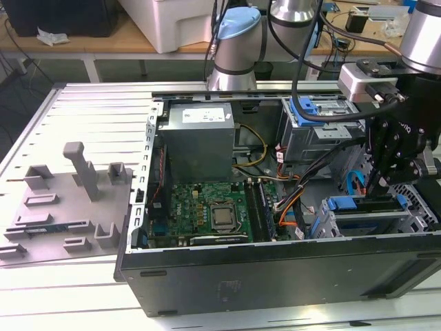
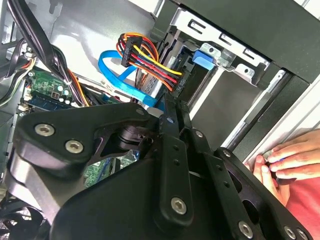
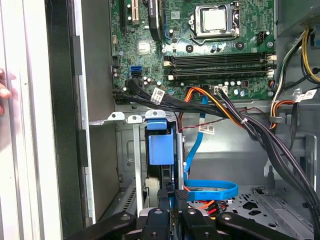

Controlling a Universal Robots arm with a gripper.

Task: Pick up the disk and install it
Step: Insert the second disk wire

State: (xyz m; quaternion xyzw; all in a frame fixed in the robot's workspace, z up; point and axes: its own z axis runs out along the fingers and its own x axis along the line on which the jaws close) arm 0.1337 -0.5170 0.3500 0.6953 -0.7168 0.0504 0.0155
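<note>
**Exterior view.** The computer case point(image 1: 275, 276) lies open on the worktop point(image 1: 69, 303). The motherboard point(image 1: 207, 214) sits near the centre of the case, with the grey power-supply box point(image 1: 200, 138) at its 12 o'clock. A grey moulded fixture point(image 1: 69, 200) rests on the worktop at 9 o'clock from the case, well apart from the arm. The gripper point(image 1: 380, 187) hangs inside the case at 3 o'clock from the motherboard. The disk point(image 1: 344, 204) stands on edge in the lower drive bay, just beneath the gripper, and its blue frame is visible. A silver drive cage point(image 1: 317, 127) with a blue latch stands at 12 o'clock from that bay.

**Second wrist view.** The gripper point(image 2: 167, 117) points toward a metal bay point(image 2: 240, 55) in the case wall. A bundle of coloured power wires point(image 2: 145, 55) and a flat blue data cable point(image 2: 115, 75) run just beside the gripper tip. A person's hands are at the worktop's edge, clear of the case.

**First wrist view.** The gripper point(image 3: 171, 196) is lined up with the disk point(image 3: 160, 147), which sits edge-on in the bay slot between metal rails. The blue data cable point(image 3: 210, 190) loops beside the gripper. The processor socket point(image 3: 215, 20) lies beyond the bay on the motherboard. It cannot be determined whether the jaws are clamped on the disk or merely close to it.
</note>
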